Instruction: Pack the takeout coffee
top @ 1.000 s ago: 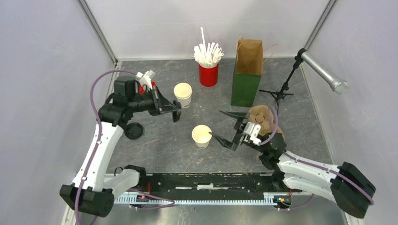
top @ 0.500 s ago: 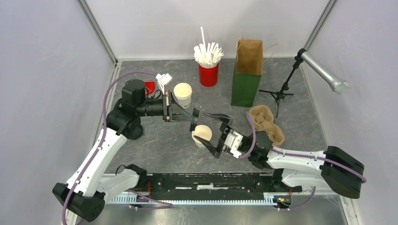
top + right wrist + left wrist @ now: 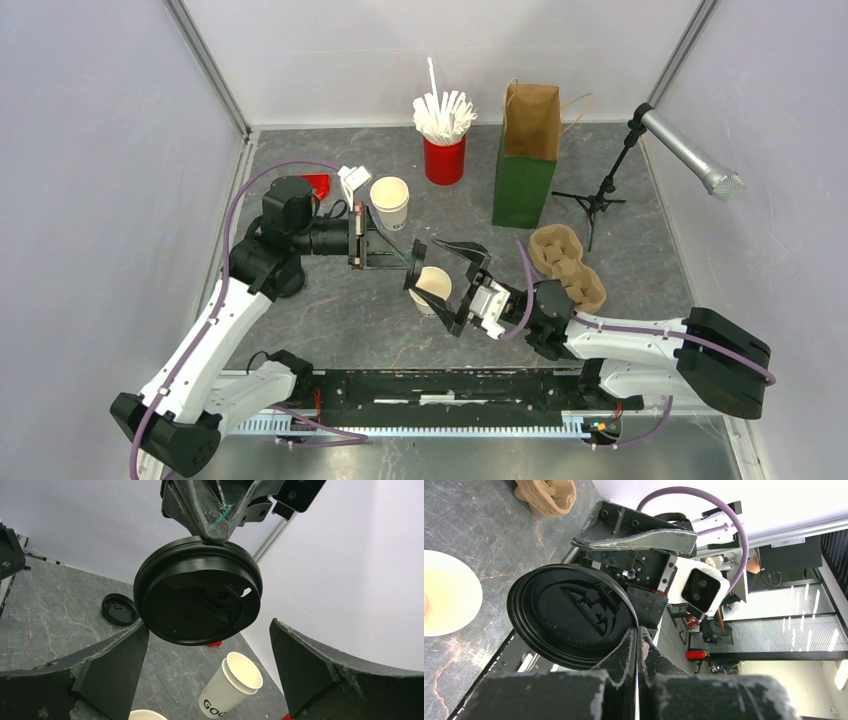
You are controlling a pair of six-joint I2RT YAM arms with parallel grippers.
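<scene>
No lidded cup shows. A single open cream-white cup (image 3: 431, 287) stands mid-table; it also shows in the left wrist view (image 3: 444, 592) and at the bottom edge of the right wrist view (image 3: 145, 714). My left gripper (image 3: 410, 262) (image 3: 636, 632) is shut on the rim of a black lid (image 3: 571, 615) (image 3: 197, 597) and holds it tilted on edge high above the table, in front of my right gripper. My right gripper (image 3: 448, 288) (image 3: 209, 625) is open wide, its fingers toward the held lid, high above the cup.
A lidless stack of white cups (image 3: 389, 201) (image 3: 230, 682) stands behind the left arm. A loose black lid (image 3: 119, 609) lies at the left. A red cup of straws (image 3: 444, 150), a brown-green paper bag (image 3: 527, 150), a pulp cup carrier (image 3: 566, 262) and a microphone stand (image 3: 690, 150) are at the back and right.
My left arm swung right from beside the cup stack, carrying the lid to my right gripper, high above the table. My right gripper moved left until its open fingers were at the held lid.
</scene>
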